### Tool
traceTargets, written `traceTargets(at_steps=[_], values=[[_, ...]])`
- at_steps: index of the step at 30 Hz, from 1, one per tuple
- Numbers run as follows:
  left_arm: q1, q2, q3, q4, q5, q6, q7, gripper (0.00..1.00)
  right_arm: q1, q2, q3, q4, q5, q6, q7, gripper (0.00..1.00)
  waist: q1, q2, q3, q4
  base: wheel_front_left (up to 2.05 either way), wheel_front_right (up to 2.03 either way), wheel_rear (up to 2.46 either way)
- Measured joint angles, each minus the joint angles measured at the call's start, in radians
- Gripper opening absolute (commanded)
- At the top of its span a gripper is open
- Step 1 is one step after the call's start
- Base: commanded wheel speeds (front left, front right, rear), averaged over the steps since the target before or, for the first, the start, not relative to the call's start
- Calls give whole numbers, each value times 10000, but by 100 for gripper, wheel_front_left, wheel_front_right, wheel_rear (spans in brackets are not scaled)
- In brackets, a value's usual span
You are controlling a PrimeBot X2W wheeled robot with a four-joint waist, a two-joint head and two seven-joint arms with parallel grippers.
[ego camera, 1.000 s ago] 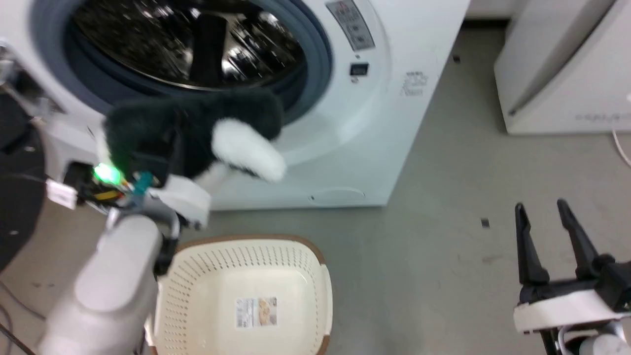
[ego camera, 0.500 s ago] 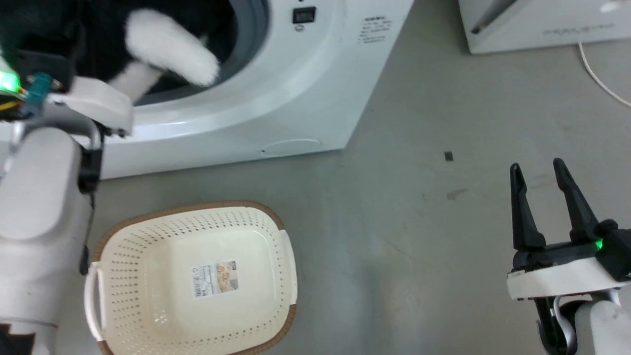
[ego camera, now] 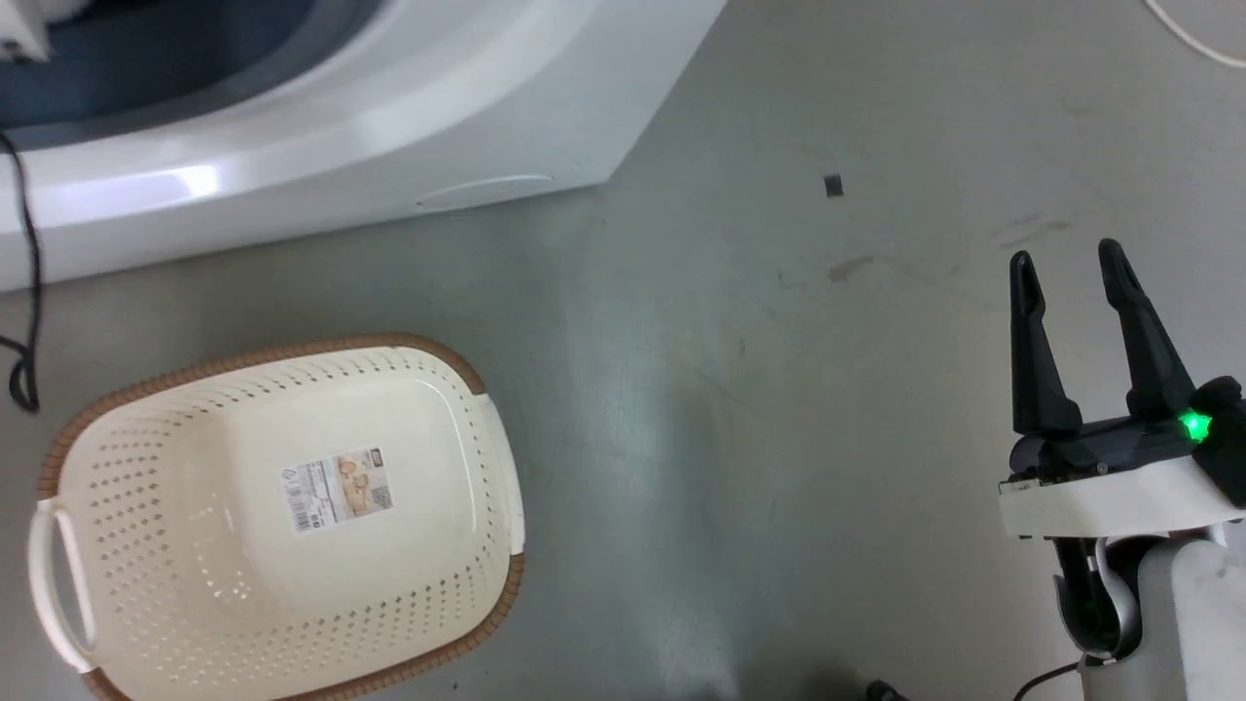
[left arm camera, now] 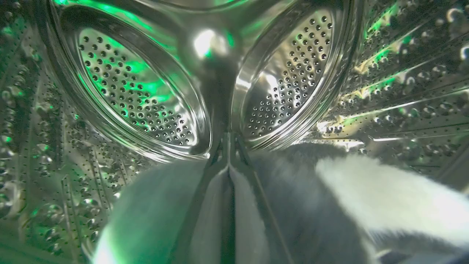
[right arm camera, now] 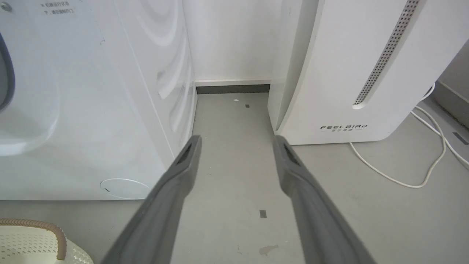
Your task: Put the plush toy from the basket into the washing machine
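Left tool (left arm camera: pixel 229 141): deep inside the washing machine (ego camera: pixel 438 107), its two fingers clenched with just a thin dark seam between them, grasping the plush toy (left arm camera: pixel 293 209).
Plush toy: within the steel drum (left arm camera: pixel 139 95), bunched against both sides of the left tool's fingers. Its fur is dark at the left and centre, with a white patch to the right in the left wrist view.
Steel drum: shiny and perforated, with two bulging panels behind the toy, tinted with green light.
Black cable (ego camera: pixel 27 243): hangs down the machine's front at the far left of the head view and loops near the floor (ego camera: pixel 740 419).
Basket (ego camera: pixel 146 458): stands on the floor in front of the washing machine, near it but apart. It is cream with a brown rim, its whole bottom in view and a label sticker (ego camera: pixel 336 492) near the middle.
Washing machine: the white lower front shows, with a piece of the grey gasket at the head view's upper left.
Floor: grey, with a small dark mark (ego camera: pixel 833 185).
Right tool (ego camera: pixel 1065 255): at the lower right of the head view, over the floor and well apart from the basket. It is released, with its fingers spread and bare floor seen between them, and a green light glows on its body.
White appliance (right arm camera: pixel 348 73): lettered FEELBIRD, standing to the right of the washing machine with a strip of floor between them.
White cord (right arm camera: pixel 417 186): lies in curves on the floor beside that appliance.
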Motion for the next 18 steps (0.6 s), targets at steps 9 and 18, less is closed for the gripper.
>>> traceTargets(at_steps=[9,18], values=[[-1260,238,121,362,207,-119,-2,0,-197,0,104,-69,142,0,0,100,0,0,975,-377,0,0,0],[-1348,77,247,704,155,-199,-2,46,-215,0,75,-23,142,0,0,100,0,0,1027,-318,0,0,0]])
